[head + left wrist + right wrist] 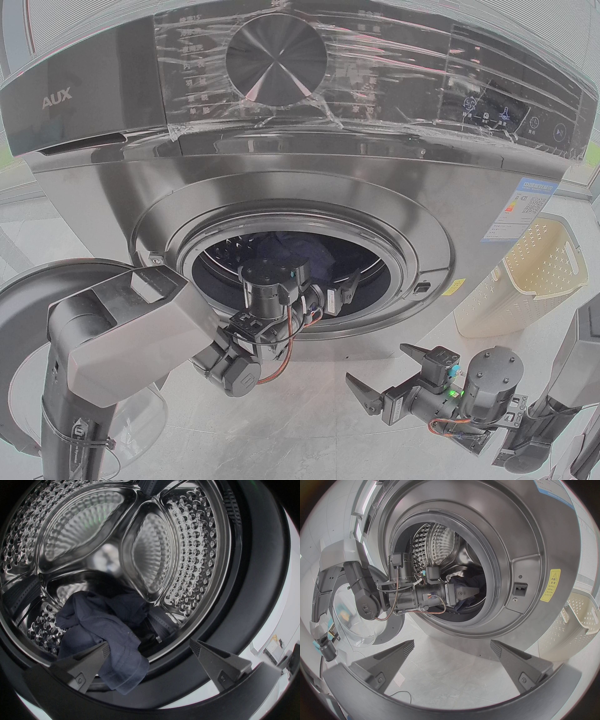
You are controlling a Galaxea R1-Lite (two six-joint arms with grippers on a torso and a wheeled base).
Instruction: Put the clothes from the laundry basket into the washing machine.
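The left pincer [148, 645] is held forward with jaws spread and nothing gripped; the right pincer [375, 362] is held lower, likewise spread and empty.

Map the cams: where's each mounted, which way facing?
Head view: on the head, facing forward and down at the washing machine front; left gripper at its opening, right gripper low over the floor.
Left wrist view: on the left wrist, looking into the drum at a dark garment; own open fingers show.
Right wrist view: on the right wrist, facing the machine's opening from lower down; own open fingers, plus the left gripper.
Shared: head and right wrist views both show the laundry basket.
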